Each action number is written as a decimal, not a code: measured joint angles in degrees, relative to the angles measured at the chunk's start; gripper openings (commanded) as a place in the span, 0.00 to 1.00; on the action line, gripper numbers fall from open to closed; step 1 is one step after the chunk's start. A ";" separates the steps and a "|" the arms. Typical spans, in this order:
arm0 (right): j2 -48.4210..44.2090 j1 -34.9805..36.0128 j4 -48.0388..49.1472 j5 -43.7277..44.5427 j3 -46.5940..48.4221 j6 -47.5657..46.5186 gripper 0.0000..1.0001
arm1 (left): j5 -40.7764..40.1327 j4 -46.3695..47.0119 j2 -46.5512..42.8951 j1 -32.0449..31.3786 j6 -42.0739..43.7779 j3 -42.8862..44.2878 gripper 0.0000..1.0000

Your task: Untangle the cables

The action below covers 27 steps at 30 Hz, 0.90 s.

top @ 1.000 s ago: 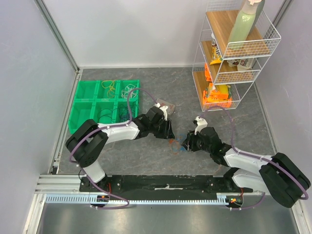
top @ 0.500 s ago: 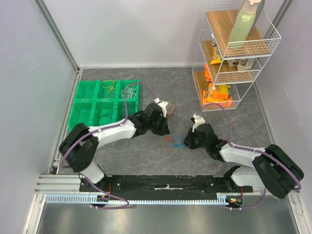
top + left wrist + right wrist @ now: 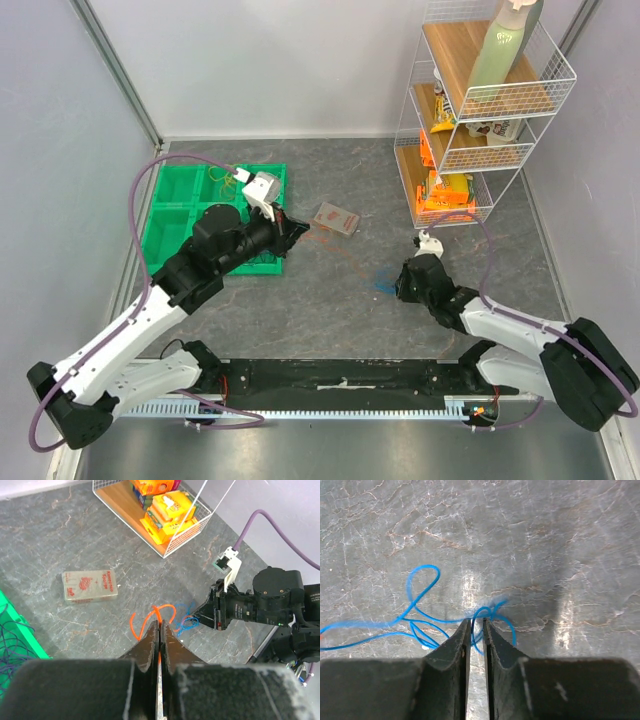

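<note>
orange-red cable: you've got it pinched at the tip of the left gripper. Its loops hang past the fingertips, down to the blue cable.
L fingers: pressed flat together on that cable, no gap showing.
blue cable: lies loose on the table in a few open loops, right under the right gripper. In the top view the orange-red one runs down to meet it.
R fingers: nearly together with a slim gap left. Blue strands run into the gap at the tips. Can't tell if they're actually pinched.
L arm pos.: stretched over the near-right part of the green tray, gripper just past the tray's right edge.
R arm pos.: low over the table, mid-right, pointing toward the L side.
yellow cable: in a far compartment of the tray.
dark purple cable: in a tray compartment at the edge of your L wrist view.
sponge pack: flat on the table btwn the two grippers, nearer the far side, touching neither cable.
wire rack: far right; snack packs on the lower shelves, a bottle on top.
</note>
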 measured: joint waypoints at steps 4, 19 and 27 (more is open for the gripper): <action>-3.43 -0.13 -4.13 1.27 1.03 -3.19 0.39 | 0.48 -1.92 -1.90 0.00 0.92 1.99 0.02; -13.66 1.09 6.49 -28.76 9.92 -22.82 0.83 | 6.60 -5.42 -2.16 0.02 1.05 5.97 0.02; -2.80 8.81 27.21 -36.68 11.21 -21.16 0.82 | 12.79 -5.38 -2.99 0.07 0.94 8.55 0.02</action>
